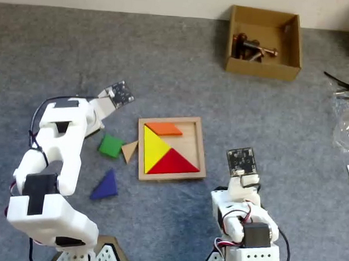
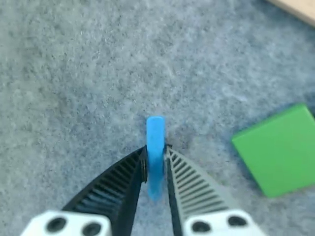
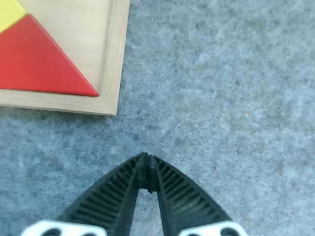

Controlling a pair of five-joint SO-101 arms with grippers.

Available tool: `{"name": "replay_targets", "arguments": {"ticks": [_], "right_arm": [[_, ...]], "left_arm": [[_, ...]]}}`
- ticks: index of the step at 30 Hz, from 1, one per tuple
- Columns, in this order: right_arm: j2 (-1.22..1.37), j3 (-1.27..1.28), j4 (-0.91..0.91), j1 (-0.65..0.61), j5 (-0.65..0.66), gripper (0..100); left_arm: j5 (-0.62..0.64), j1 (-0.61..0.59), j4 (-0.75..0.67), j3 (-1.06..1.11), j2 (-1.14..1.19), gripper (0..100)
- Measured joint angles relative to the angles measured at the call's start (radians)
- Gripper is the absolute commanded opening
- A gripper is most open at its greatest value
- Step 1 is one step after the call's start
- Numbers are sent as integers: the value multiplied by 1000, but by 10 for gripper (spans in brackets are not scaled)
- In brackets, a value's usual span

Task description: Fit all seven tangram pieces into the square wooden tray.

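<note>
Big picture first: on the grey table (image 1: 63, 46), the square wooden tray (image 1: 188, 138) is only partly filled. The yellow triangle (image 1: 154, 147), red triangle (image 1: 173, 162) and orange parallelogram (image 1: 164, 128) lie in it, leaving one bare patch of wood, so whatever comes next has to land flat in a tight gap.

Left of the tray lie the green square (image 1: 111, 145), the dark blue triangle (image 1: 105, 185) and the small tan triangle (image 1: 129, 150), which is just beside the tray's wall. A low carry across there could knock any of them, I'd say.

The real worry is the light-blue piece (image 2: 155, 132), pinched on its thin edge. An off-centre squeeze could twist it or pop it free. It could also arrive standing up and catch the rim instead of dropping in flat.

The left hand (image 2: 155, 150), near the green square and well left of the tray, is narrow and clamps both faces of that piece, which pokes past its tips. The right hand (image 3: 148, 162) hovers off the tray's near right corner, fingers pressed together, holding nothing.
</note>
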Motion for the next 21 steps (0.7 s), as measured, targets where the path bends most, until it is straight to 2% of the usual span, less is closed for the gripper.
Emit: {"name": "replay_targets", "arguments": {"ticks": [3,9,16,21], "right_arm": [[0,0,0,0,0,5],[0,0,0,0,0,5],[0,0,0,0,0,5],[0,0,0,0,0,5]], "left_arm": [[3,0,8,-9,0,5],[97,5,78,-78,12,5],[118,46,377,-236,18,5],[235,75,489,-322,20,5]]}}
